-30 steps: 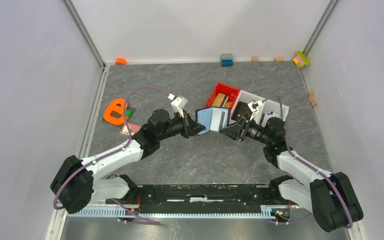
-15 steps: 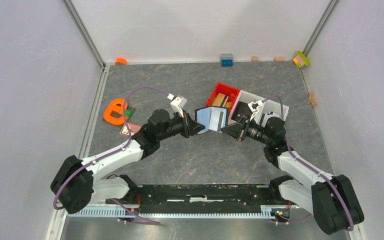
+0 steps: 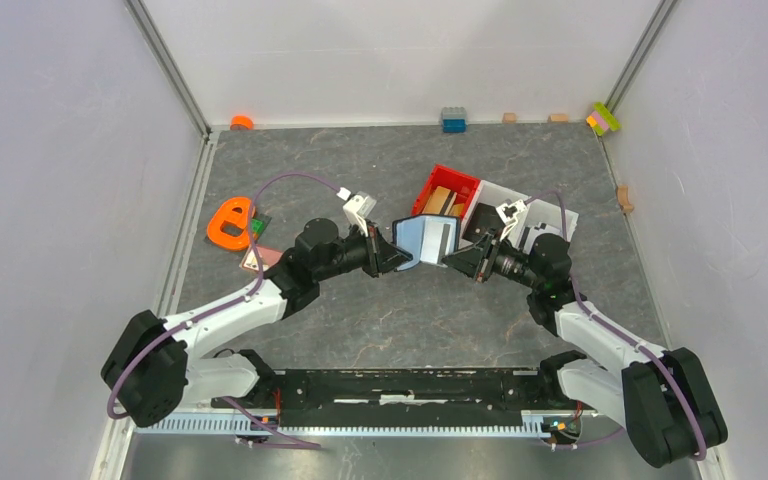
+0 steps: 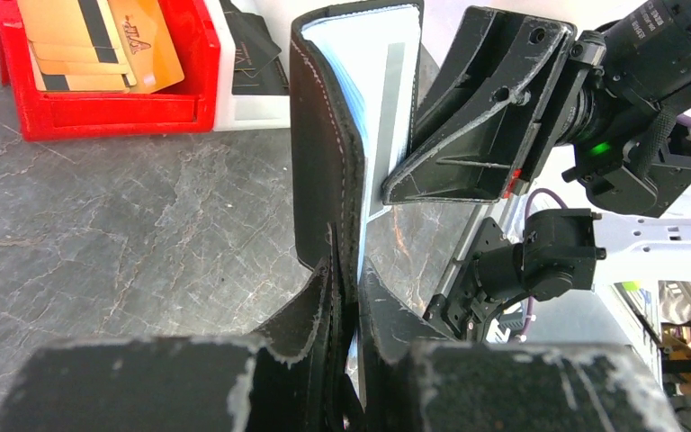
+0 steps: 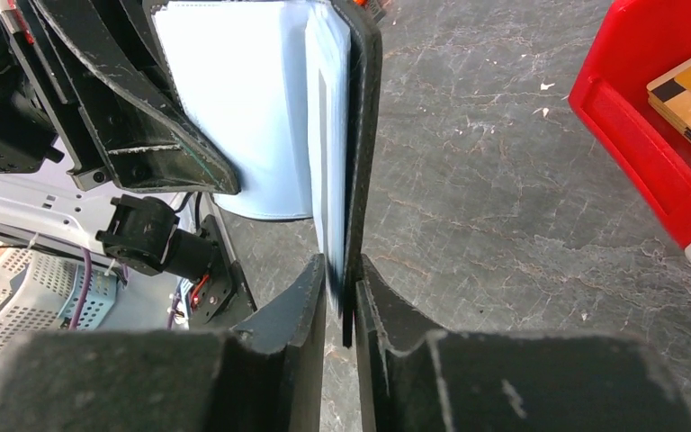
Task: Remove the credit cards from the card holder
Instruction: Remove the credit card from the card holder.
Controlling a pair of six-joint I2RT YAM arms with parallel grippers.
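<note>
Card holder: the card holder (image 3: 423,238) hangs above the tabletop (image 3: 360,310), spread open between the 2 pincers and held at both flaps.
Credit cards: a greyish strip of the credit cards (image 4: 394,117) shows in the pale inner pocket. How many sit there I cannot tell.
Progress: early, as I judge it. The holder is open, but no card is being drawn, so pulling the cards out is still left.
Heading: the long axis runs from 1 pincer to the other, and the pale inside faces up and toward the arm bases.
Left pincer: the left pincer (image 4: 346,297) is clamped on the black flap right at its fingertips.
Right pincer: the right pincer (image 5: 340,297) is nipped together on the opposite flap's edge – black cover and pale lining between its fingers.
Beyond: a red bin (image 3: 438,182) stands just past the right pincer, on the far side of the holder.
</note>
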